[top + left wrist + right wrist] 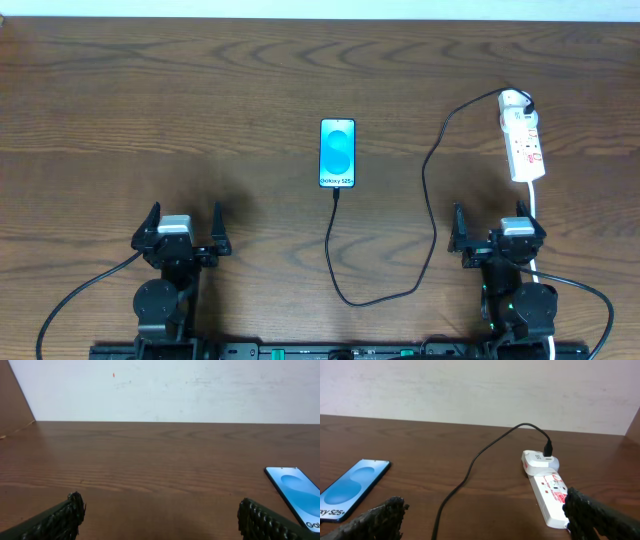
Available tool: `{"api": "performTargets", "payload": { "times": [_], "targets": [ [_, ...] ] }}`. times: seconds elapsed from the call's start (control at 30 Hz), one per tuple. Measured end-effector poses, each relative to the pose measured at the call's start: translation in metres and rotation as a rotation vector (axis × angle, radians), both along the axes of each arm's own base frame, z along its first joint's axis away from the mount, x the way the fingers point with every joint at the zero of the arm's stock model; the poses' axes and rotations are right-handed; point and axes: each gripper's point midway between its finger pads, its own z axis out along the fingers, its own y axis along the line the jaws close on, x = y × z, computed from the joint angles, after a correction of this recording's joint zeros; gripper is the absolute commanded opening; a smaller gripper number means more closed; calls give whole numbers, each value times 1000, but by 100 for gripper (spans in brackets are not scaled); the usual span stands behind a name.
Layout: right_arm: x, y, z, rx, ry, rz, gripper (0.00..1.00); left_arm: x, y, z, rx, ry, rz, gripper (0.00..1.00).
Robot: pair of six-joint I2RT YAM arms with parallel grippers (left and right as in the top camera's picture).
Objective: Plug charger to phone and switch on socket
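Here, the wooden table (200, 120) carried every item. The left gripper (185, 215) and the right gripper (492, 218) sat near its front edge, each with jaws spread wide and holding nothing. The socket (523, 145) lay ahead of the right jaws, slightly to their right and well apart from them. The charger (430, 200) ran from the socket's far end, looped past the left side of the right jaws, and met the near edge of the phone (338, 153). The phone lay screen-up, ahead of and between both pairs of jaws.
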Motion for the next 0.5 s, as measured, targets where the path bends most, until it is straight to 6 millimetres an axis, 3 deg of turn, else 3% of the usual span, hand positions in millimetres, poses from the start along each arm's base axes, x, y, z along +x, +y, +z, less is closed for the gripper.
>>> {"api": "performTargets", "payload": {
  "times": [0.5],
  "targets": [
    [0, 0, 0, 0, 0, 0, 99, 0, 0, 0, 6, 0, -1, 99]
  ]
}}
